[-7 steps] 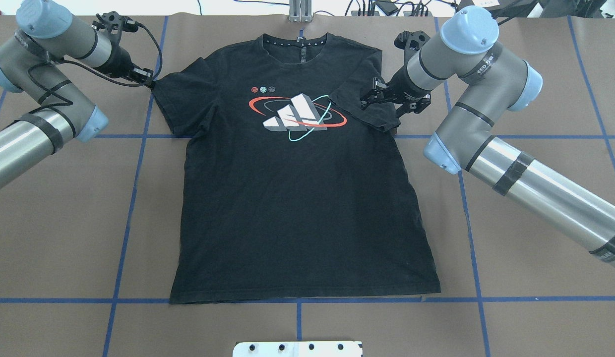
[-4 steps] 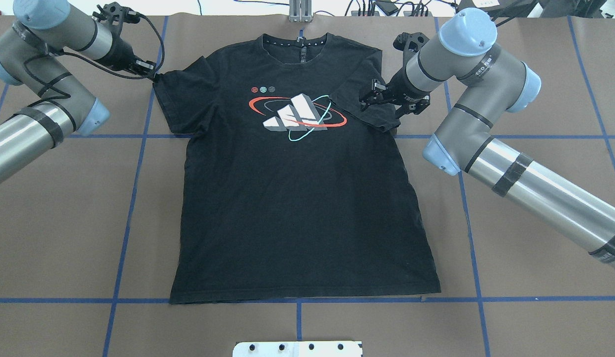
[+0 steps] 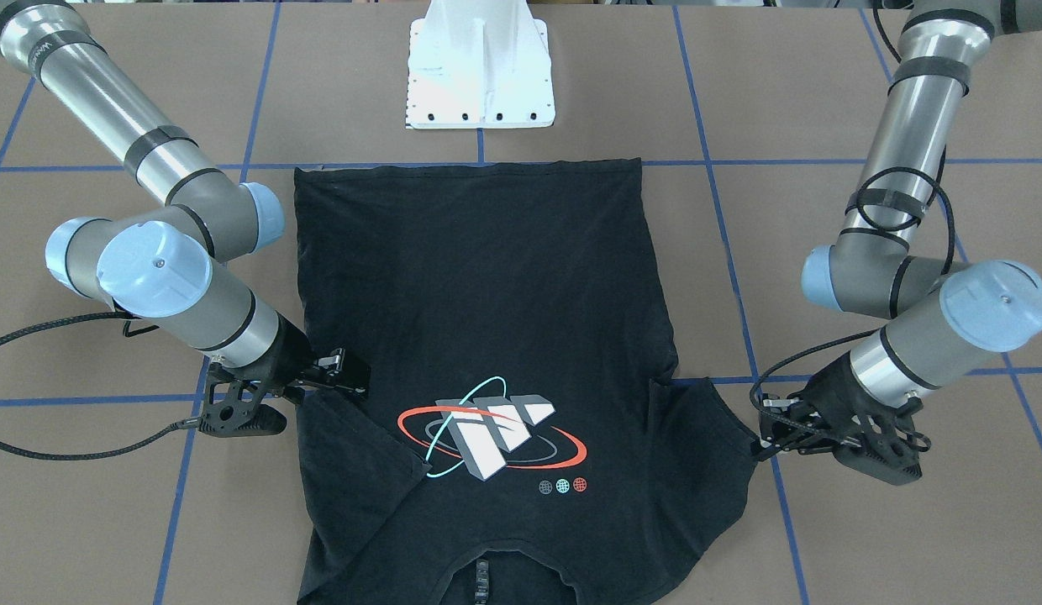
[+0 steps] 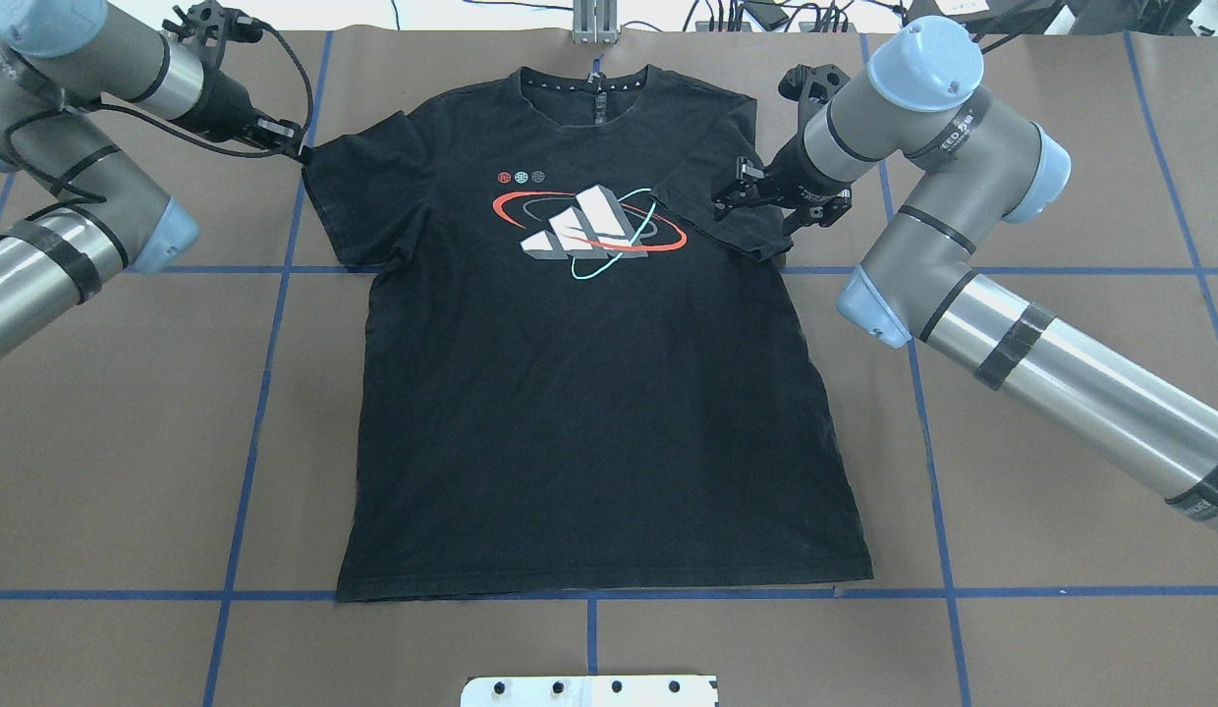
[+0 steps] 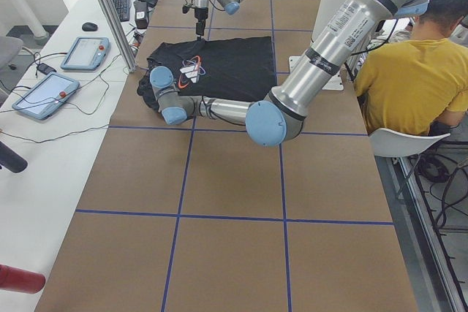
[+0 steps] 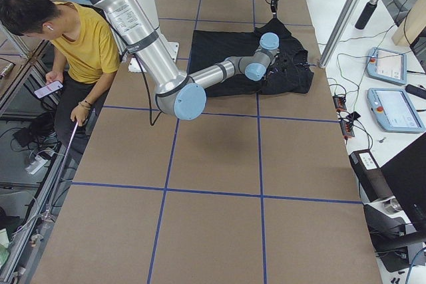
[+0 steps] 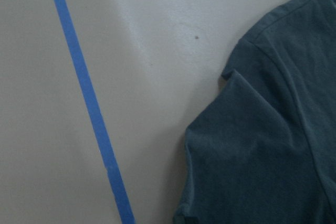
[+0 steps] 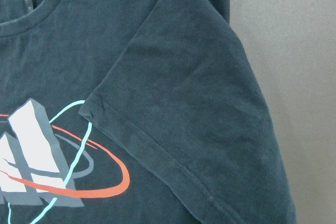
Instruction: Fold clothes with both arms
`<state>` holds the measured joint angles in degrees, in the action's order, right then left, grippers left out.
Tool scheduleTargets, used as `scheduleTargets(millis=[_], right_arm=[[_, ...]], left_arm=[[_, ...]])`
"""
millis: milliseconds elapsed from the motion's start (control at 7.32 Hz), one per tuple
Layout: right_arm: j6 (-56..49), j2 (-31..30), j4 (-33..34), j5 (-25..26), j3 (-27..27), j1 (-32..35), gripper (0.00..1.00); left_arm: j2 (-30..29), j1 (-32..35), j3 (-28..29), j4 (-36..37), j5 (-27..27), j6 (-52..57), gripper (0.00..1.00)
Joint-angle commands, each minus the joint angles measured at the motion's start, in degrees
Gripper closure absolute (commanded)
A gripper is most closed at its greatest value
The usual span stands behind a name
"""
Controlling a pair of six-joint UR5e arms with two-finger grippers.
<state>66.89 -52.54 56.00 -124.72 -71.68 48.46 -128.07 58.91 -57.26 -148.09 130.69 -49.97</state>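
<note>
Two arms: I have the left arm (image 4: 29, 280) and the right arm (image 4: 1080, 383) reaching in from opposite sides of the overhead view. Both are smooth silver-grey tubes with light blue joint caps and black bands.
Garment: one black short-sleeved T-shirt (image 4: 589, 422) lies face up and flat on the table (image 4: 108, 442). Its collar (image 4: 591, 79) is at the far edge from the robot, and its hem runs along a blue tape line (image 4: 1061, 593).
Fabric: soft matte knit with faint creases down the body and stitched hems on the sleeves.
Print: the chest graphic (image 4: 589, 228) is three slanted white blocks crossed by a red ring and a thinner teal ring, with three small dots (image 4: 521, 178) beside it.
Folded side: the right sleeve (image 8: 199, 108) is turned inward over the chest, and its hem corner lies on the edge of the teal ring.
Right end: the right gripper (image 4: 729, 191) sits over that folded sleeve with its fingers apart, and I see nothing held between them.
Spread side: the left sleeve (image 7: 252, 156) points outward, its tip lifted off the table and drawn to a point.
Left end: the left gripper (image 4: 297, 149) is raised above the table at that tip, and as far as I can make out its fingers are pinched together on the sleeve edge.
Surface: a matte brown paper-like cover, gridded with blue tape.
Base: a white pedestal plate (image 3: 479, 67) with a row of bolt holes stands just beyond the hem.
Bystander: a person (image 5: 417, 78) in a yellow shirt is seated beside the table.
</note>
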Motion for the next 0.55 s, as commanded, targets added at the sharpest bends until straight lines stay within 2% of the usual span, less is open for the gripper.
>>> scheduleTargets(millis=[0, 410], right_arm=[[-0.1, 0.1, -0.1, -0.1, 0.7, 0.0, 0.01], [-0.2, 0.2, 0.0, -0.1, 1.1, -0.1, 0.01]], left_arm=[[-3.0, -2.0, -1.6, 0.2, -0.1, -7.9, 1.0], [-8.8, -5.2, -0.4, 2.0, -2.3, -15.3, 1.0]])
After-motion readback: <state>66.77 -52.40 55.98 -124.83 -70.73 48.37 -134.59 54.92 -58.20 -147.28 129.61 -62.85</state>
